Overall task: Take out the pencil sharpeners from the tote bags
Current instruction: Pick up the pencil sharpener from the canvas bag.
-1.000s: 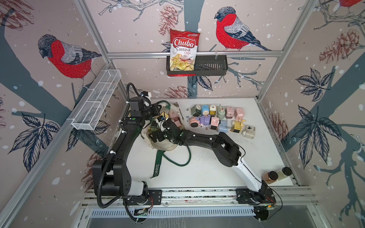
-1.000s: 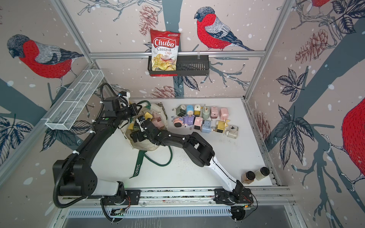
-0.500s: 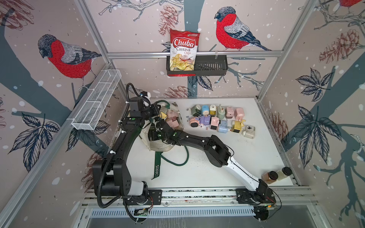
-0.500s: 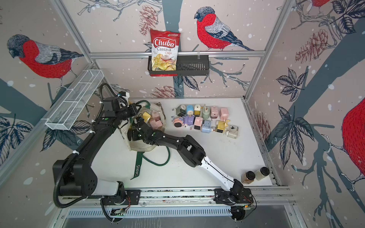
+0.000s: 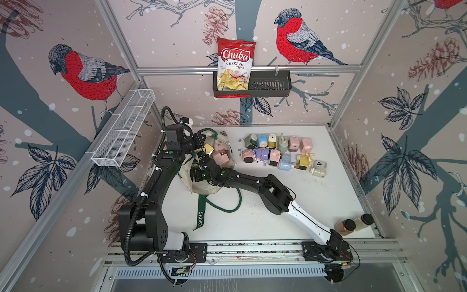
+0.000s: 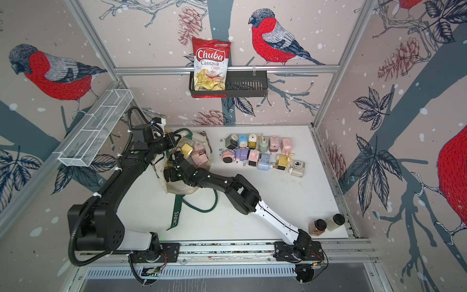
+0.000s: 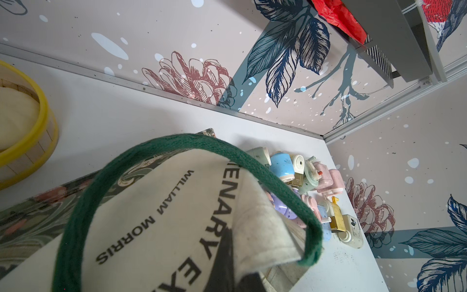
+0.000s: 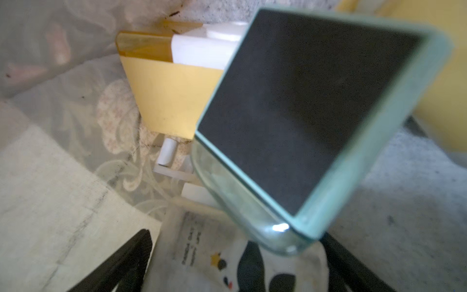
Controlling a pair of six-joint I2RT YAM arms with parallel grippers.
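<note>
The cream tote bag (image 5: 205,182) lies on the table's left side with its mouth held up. My left gripper (image 5: 202,140) (image 7: 228,242) is shut on the canvas rim beside the green strap (image 7: 255,164). My right gripper (image 5: 202,161) (image 8: 236,233) reaches inside the bag, open. A cream panda-print pencil sharpener (image 8: 227,268) lies between its fingers (image 8: 126,255). A mint sharpener with a black base (image 8: 316,113) and a yellow one (image 8: 171,96) lie just beyond. In both top views a yellow (image 5: 208,147) (image 6: 186,149) and a pink sharpener (image 5: 221,156) (image 6: 199,156) show in the bag's mouth. Several sharpeners (image 5: 283,154) stand in two rows on the table.
Two brown-lidded jars (image 5: 345,225) stand at the near right corner. A chips bag (image 5: 235,65) sits in a black basket (image 5: 270,87) on the back wall. A white wire shelf (image 5: 123,129) hangs on the left wall. A round yellow-rimmed wooden basket (image 7: 22,126) sits to the left of the bag.
My right arm has pushed farther into the bag's mouth, downward, and the bag has shifted a little. The left gripper keeps its hold on the rim.
</note>
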